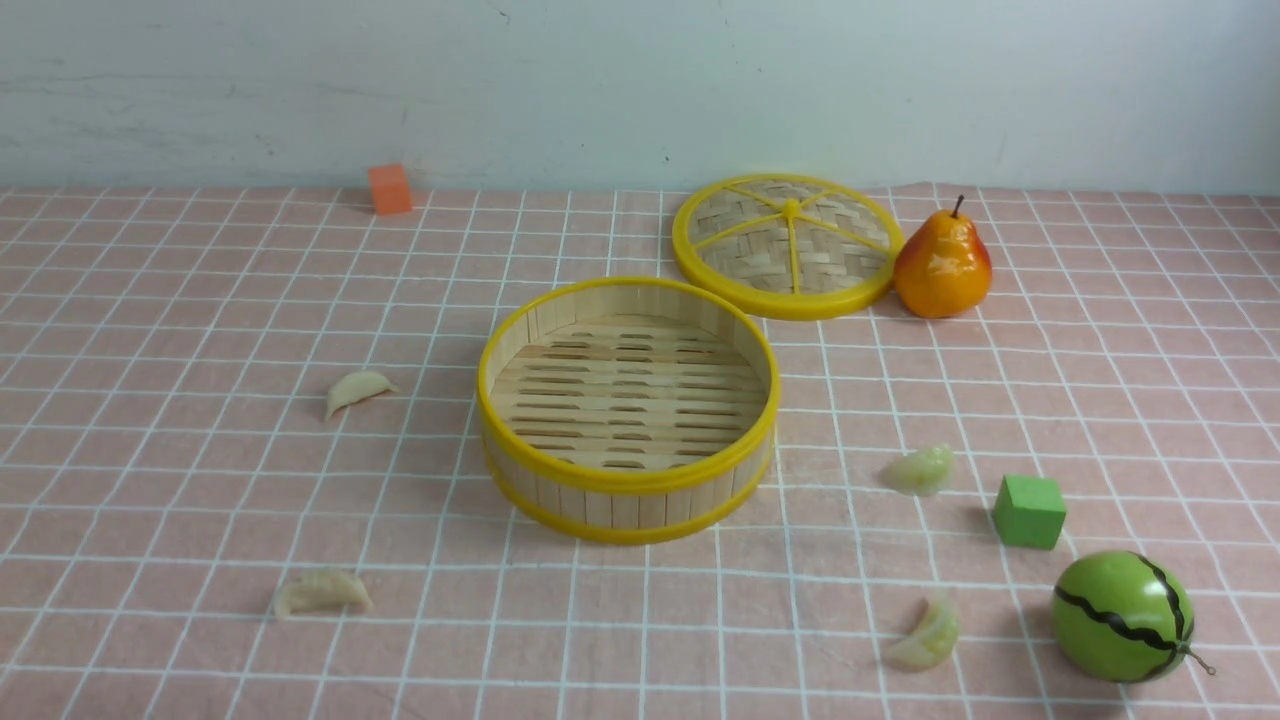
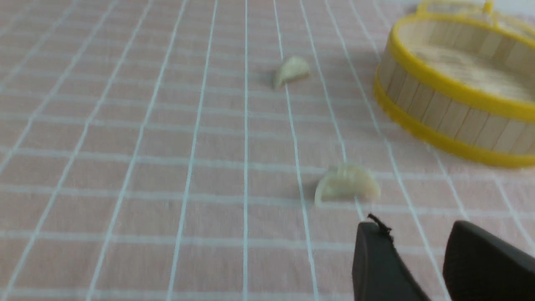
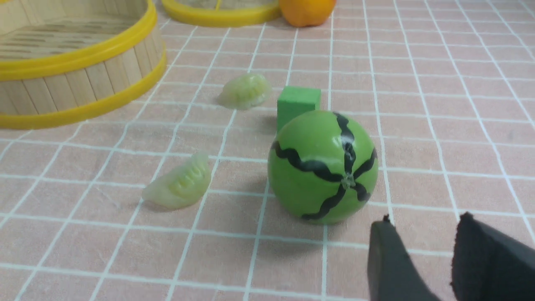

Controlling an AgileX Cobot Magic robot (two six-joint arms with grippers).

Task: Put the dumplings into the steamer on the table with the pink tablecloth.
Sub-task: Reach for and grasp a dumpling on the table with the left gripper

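Hovering | left claw (image 2: 426, 251) spread | nearest dumpling (image 2: 347, 186) just beyond it | right claw (image 3: 434, 255) spread

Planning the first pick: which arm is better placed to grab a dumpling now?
Probably left. The left gripper, open, hangs just short of a cream dumpling with bare cloth between. The right gripper faces the watermelon, the nearer green dumpling off to one side.
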